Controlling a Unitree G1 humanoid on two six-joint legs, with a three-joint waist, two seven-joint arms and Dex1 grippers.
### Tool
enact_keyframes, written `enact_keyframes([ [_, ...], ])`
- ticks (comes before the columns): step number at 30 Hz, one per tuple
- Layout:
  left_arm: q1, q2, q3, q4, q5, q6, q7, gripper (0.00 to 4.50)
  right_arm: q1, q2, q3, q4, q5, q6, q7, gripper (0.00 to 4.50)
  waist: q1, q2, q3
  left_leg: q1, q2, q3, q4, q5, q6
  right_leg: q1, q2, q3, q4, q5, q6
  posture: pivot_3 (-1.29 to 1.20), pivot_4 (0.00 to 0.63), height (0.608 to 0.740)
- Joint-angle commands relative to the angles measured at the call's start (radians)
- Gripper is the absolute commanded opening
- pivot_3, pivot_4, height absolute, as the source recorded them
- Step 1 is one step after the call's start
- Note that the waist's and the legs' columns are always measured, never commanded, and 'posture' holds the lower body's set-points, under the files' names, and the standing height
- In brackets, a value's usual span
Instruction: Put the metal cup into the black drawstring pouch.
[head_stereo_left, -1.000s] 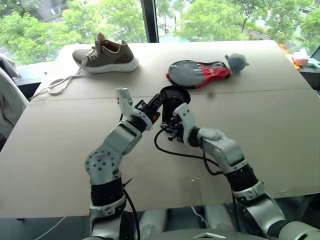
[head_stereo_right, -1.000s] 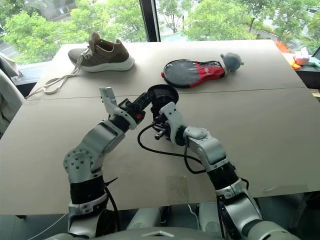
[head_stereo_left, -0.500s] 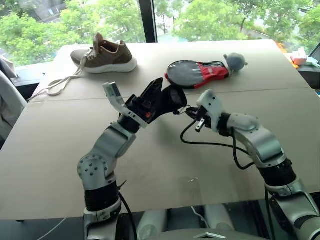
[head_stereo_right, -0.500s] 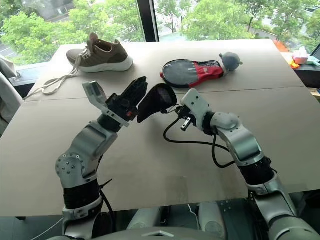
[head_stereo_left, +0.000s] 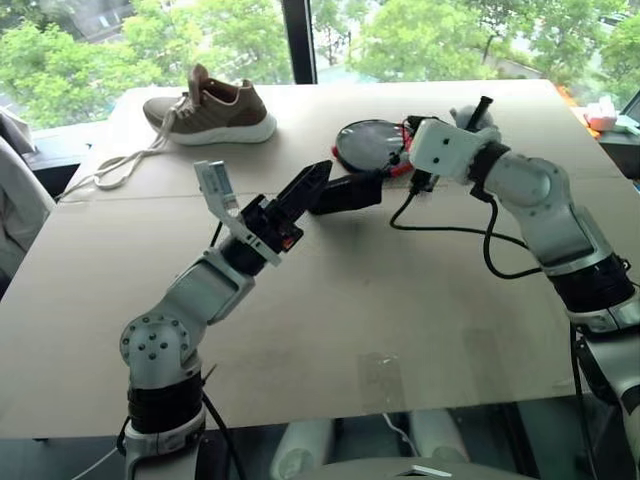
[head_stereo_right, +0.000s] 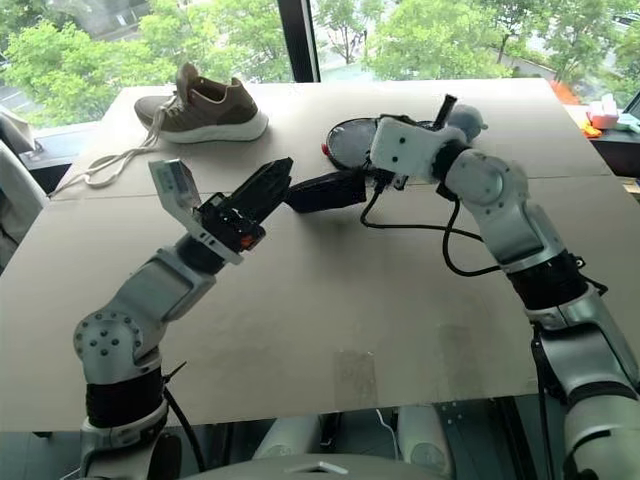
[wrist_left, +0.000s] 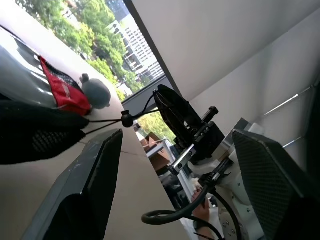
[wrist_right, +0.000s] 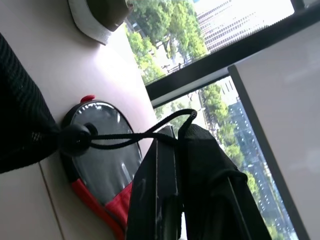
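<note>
Right wrist view shows the black drawstring pouch (wrist_right: 20, 120) hanging by its thin cord (wrist_right: 135, 132), and that cord is pinched between the closed fingers (wrist_right: 200, 190) of my right gripper (head_stereo_right: 443, 107). In the eye views the pouch lies stretched out above the table (head_stereo_left: 330, 330), its cord end toward my right gripper and its far end just beside the lower finger of my left gripper (head_stereo_left: 268, 196); I cannot tell whether that finger touches the fabric. My left gripper stands wide open, one finger raised and the other pointing at the pouch, gripping nothing. I cannot see the metal cup in any view, so I cannot tell where it is. Behind the pouch, on the table, lies a black-and-red paddle cover (head_stereo_left: 372, 145) with a grey plush toy (head_stereo_left: 466, 118) at its handle end. A brown shoe (head_stereo_left: 212, 108) with loose white laces (head_stereo_left: 120, 168) rests at the far left corner, well apart from the pouch. Windows (head_stereo_left: 240, 30) beyond the table show green trees. A black cable (head_stereo_left: 450, 228) loops under my right forearm.
</note>
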Motion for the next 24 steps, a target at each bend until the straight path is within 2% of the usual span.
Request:
enact_keyframes([
  [1, -0.07, 0.055, -0.059, 0.008, 0.208, -0.024, -0.125, 3.61, -0.09, 0.018, -0.049, 0.031, -0.032, -0.141, -0.063, 0.0, 0.0, -0.001, 0.001, 0.0, 0.0, 0.0, 0.0, 0.0, 0.0, 0.0, 0.0, 0.0, 0.0, 0.0, 0.0, 0.0, 0.15, 0.736],
  [4, -0.157, 0.126, -0.144, 0.044, 0.504, -0.114, -0.221, 3.61, -0.134, 0.045, -0.054, 0.075, -0.039, -0.193, -0.073, 0.0, 0.001, -0.002, 0.001, 0.0, 0.0, 0.0, -0.001, 0.0, 0.0, 0.0, 0.0, -0.001, -0.001, 0.0, 0.0, 0.0, 0.15, 0.736],
  [7, -0.249, 0.143, -0.219, 0.114, 0.755, -0.248, -0.3, 3.61, -0.161, 0.064, -0.06, 0.102, -0.041, -0.229, -0.069, 0.0, 0.001, -0.002, 0.001, 0.0, 0.0, 0.0, -0.002, 0.0, 0.0, 0.0, 0.0, 0.0, -0.001, 0.0, 0.0, 0.0, 0.15, 0.736],
  [9, -0.294, 0.128, -0.248, 0.163, 0.867, -0.321, -0.342, 3.61, -0.17, 0.072, -0.065, 0.114, -0.043, -0.243, -0.066, 0.0, 0.0, -0.002, 0.001, -0.001, 0.0, 0.0, -0.002, 0.0, 0.0, -0.001, 0.0, 0.0, -0.002, 0.0, 0.0, 0.0, 0.15, 0.736],
  [13, -0.35, 0.042, -0.257, 0.225, 0.933, -0.371, -0.391, 3.61, -0.184, 0.082, -0.066, 0.134, -0.052, -0.278, -0.064, 0.0, -0.002, -0.002, 0.001, -0.009, 0.0, 0.0, -0.003, 0.0, 0.0, -0.01, 0.0, 0.0, -0.001, 0.0, 0.0, 0.0, 0.15, 0.736],
  [16, -0.362, -0.017, -0.246, 0.231, 0.929, -0.361, -0.421, 3.61, -0.188, 0.088, -0.067, 0.143, -0.063, -0.298, -0.067, 0.0, -0.005, -0.002, 0.001, -0.013, 0.0, 0.0, -0.003, 0.0, 0.0, -0.015, -0.001, 0.001, 0.0, 0.0, 0.0, 0.0, 0.15, 0.736],
  [24, -0.386, -0.083, -0.219, 0.26, 0.95, -0.354, -0.452, 3.61, -0.201, 0.104, -0.076, 0.13, -0.067, -0.313, -0.062, 0.0, -0.006, -0.002, 0.001, -0.012, 0.0, 0.003, -0.004, 0.0, 0.0, -0.016, -0.001, 0.003, 0.002, 0.001, 0.0, 0.0, 0.15, 0.736],
])
